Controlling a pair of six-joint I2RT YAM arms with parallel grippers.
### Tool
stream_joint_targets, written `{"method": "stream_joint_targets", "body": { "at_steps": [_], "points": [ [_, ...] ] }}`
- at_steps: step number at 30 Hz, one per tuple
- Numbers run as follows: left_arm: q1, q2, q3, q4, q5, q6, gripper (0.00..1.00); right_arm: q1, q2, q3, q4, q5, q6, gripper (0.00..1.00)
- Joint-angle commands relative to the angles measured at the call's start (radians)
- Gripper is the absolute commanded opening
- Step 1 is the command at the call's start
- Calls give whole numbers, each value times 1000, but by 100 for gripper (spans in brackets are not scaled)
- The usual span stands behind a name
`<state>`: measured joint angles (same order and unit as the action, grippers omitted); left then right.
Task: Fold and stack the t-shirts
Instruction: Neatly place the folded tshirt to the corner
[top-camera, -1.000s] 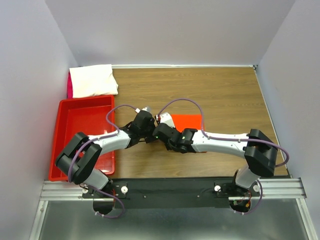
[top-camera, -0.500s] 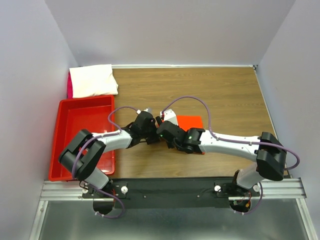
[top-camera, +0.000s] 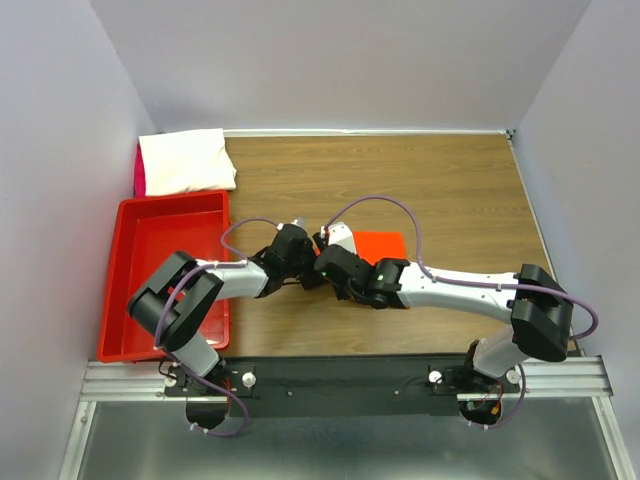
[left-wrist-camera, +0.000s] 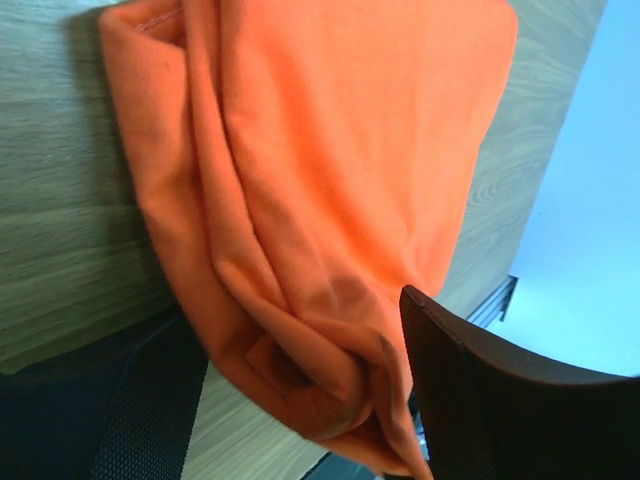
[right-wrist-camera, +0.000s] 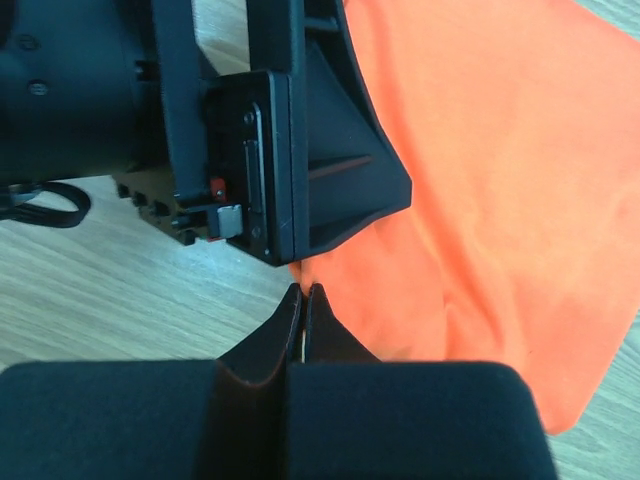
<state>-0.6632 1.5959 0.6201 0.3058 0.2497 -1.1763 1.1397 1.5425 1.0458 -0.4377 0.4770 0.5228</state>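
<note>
Where things lie around the bin
The bin sits on the table by its left edge. Behind the bin a folded t-shirt lies on another t-shirt. Right of the bin, well apart, lies a third t-shirt.

Overhead view looks down; wrist views closely share orange t-shirt.

Red plastic bin at left edge of brown wooden table, metal rail along near side
</note>
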Motion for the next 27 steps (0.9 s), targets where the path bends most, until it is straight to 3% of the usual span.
{"method": "stream_joint_targets", "body": {
  "at_steps": [1,4,5,8,10,11,14,17,19,27],
  "points": [
    [-4,39,-8,46,25,-23,76,3,-18,-7,22,-21,10,1],
    [-1,47,-7,41,2,-20,62,3,-13,0,25,-38,-1,1],
    [4,47,0,38,-13,-8,44,3,-12,3,27,-43,-4,1],
    [33,55,33,6,-30,50,17,3,-4,0,28,-67,-9,1],
    [48,55,64,-19,-50,90,7,3,11,-1,28,-98,-13,1],
    [62,58,104,-46,-62,146,0,3,14,-1,28,-109,-20,14],
    [83,72,191,-103,-95,290,0,3,27,-3,25,-127,-15,54],
    [134,90,281,-186,-174,436,0,-12,1,-26,2,-48,22,73],
    [154,95,334,-238,-200,510,0,-51,-25,-49,-2,-66,39,78],
    [215,73,634,-522,-476,854,0,-477,-177,-194,-21,-218,33,89]
  ]
}}
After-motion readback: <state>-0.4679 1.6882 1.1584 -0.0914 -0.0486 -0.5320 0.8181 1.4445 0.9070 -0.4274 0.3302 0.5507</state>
